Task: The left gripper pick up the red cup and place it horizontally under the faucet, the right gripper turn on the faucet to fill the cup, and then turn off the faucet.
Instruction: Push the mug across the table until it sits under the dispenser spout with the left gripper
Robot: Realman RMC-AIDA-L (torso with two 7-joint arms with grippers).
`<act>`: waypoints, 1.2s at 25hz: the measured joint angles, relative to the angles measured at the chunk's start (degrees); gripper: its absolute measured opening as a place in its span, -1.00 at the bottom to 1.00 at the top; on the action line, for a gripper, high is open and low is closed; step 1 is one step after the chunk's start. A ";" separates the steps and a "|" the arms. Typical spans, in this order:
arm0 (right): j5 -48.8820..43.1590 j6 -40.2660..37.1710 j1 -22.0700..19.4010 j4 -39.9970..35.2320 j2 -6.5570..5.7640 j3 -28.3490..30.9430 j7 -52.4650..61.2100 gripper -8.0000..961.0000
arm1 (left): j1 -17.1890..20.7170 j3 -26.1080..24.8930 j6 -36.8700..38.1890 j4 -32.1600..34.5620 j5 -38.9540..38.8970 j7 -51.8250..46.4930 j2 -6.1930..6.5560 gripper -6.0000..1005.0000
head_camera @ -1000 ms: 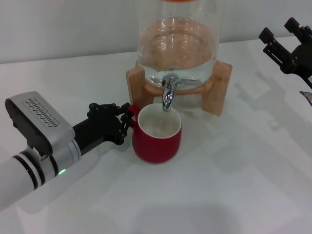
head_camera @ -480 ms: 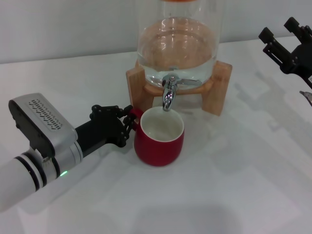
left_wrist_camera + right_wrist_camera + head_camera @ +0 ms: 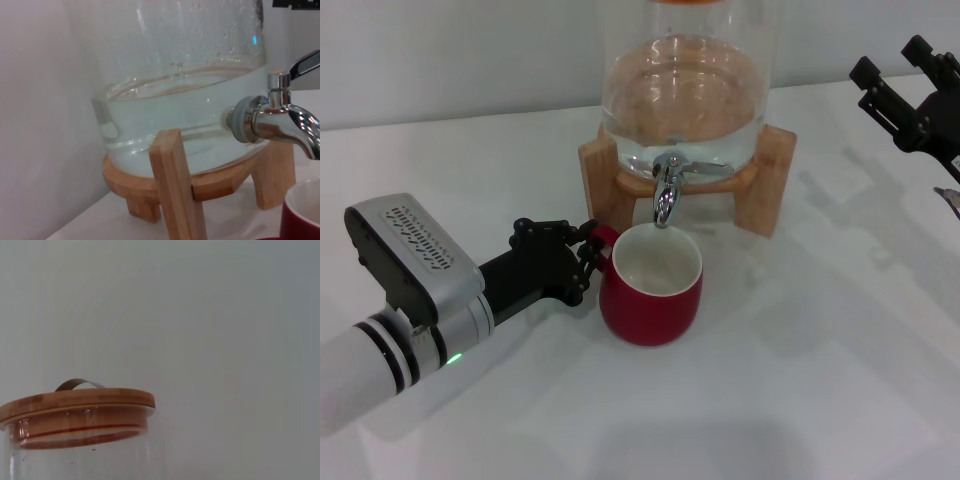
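Left gripper [image 3: 582,262], clamped on the cup [image 3: 650,284] handle, sets it under the faucet [image 3: 666,196]; next, the spread-fingered right gripper [image 3: 905,85] must reach the tap.

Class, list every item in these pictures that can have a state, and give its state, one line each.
red cup: upright, under the spout, looks empty.
faucet: no water running.
glass dispenser: partly filled, lid on.
left tool: shut on the cup's handle.
right tool: raised at the right, away from the faucet.
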 joint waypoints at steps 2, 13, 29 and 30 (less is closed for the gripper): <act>0.00 -0.04 0.00 0.00 0.00 -0.08 0.04 0.74 | 0.00 0.01 0.00 0.00 0.00 0.04 -0.01 -0.78; 0.00 -0.10 0.00 0.00 0.00 -0.34 0.09 0.74 | 0.06 0.02 1.99 -0.08 0.01 0.20 -0.04 -0.79; 0.00 0.00 0.33 -0.36 0.00 -0.35 0.09 0.73 | -0.53 0.75 5.68 -1.58 0.01 -0.37 -0.04 -0.73; 0.00 0.07 0.33 -0.50 0.00 -0.39 0.09 0.73 | -0.56 0.85 5.91 -1.58 0.01 -0.46 -0.04 -0.73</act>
